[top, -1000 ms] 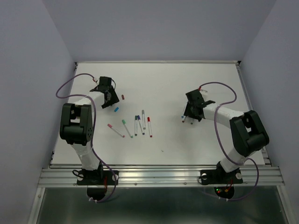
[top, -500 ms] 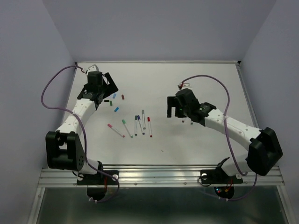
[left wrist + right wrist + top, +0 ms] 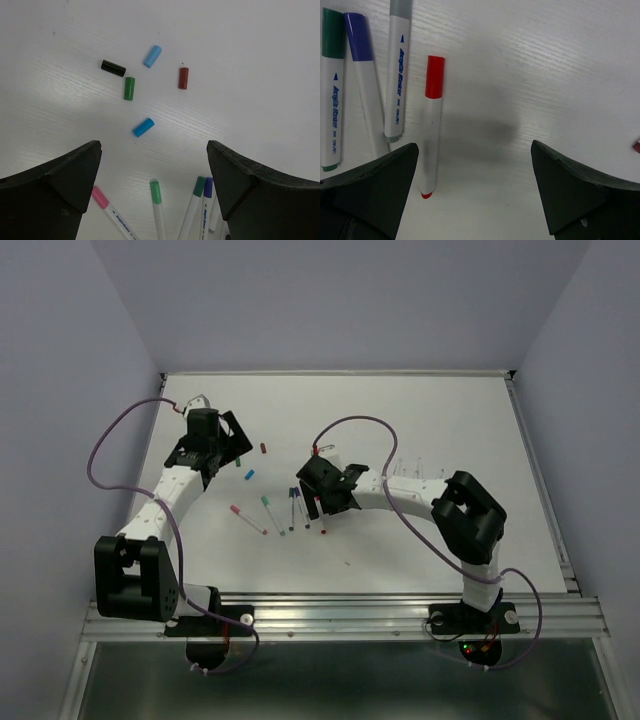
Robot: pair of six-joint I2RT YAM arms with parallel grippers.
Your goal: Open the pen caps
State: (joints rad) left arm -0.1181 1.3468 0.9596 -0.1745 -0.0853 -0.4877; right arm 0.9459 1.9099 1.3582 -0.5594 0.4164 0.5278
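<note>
Several capped pens lie in a row mid-table (image 3: 292, 508). In the right wrist view a red-capped pen (image 3: 433, 131) lies just inside my left finger, with grey-capped (image 3: 399, 70), purple-capped (image 3: 362, 75) and green-capped (image 3: 331, 85) pens beside it. My right gripper (image 3: 475, 195) is open and empty low over the red pen (image 3: 320, 510). Loose pen caps lie in the left wrist view: black (image 3: 113, 68), light blue (image 3: 153, 56), green (image 3: 129, 88), dark red (image 3: 183, 78), blue (image 3: 143, 127). My left gripper (image 3: 155, 200) is open and empty above them, with pink-capped (image 3: 100, 197) and green-capped (image 3: 156, 192) pens below.
Thin white pen barrels (image 3: 418, 469) lie right of the right gripper (image 3: 328, 500). The left gripper (image 3: 228, 443) hangs beside the dark red cap (image 3: 263, 448) and blue cap (image 3: 249, 476). Purple cables loop over both arms. The table's walls rise at left, back and right.
My right arm has swung left from the pens on the right side to the row of capped pens. My left arm stretched out earlier and has barely moved since.
</note>
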